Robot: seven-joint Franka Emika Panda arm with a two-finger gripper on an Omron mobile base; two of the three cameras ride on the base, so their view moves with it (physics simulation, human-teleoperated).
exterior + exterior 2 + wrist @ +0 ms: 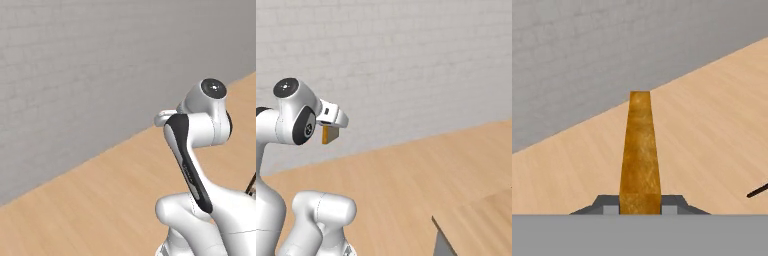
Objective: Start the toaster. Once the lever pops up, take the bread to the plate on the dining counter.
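**Above the wood floor, bread held edge-on in the gripper**

Behind everything stood a grey brick wall (pixel 75 75), meeting a light wood floor (pixel 100 200) along a slanted line in all three views. At the lower right of the right base view, the corner of a light-wood counter (pixel 481 220) jutted in, with a grey side face under its edge.

Next came the white arm (pixel 200 150), folded up high, its dark-capped joint uppermost in both base views.

At its end, the gripper (pixel 331 131) hung in the air before the wall, well above the floor. Its fingers (pixel 611 205) were pinched on the bread (pixel 640 155) — seen in the hand view as a narrow golden-brown crust edge running away from the camera, upright between the two grey tips. From the right base view, only a small tan corner of the slice showed under the hand.

A thin dark line (pixel 757 191) crossed the floor at the hand view's right edge — too little to tell what.
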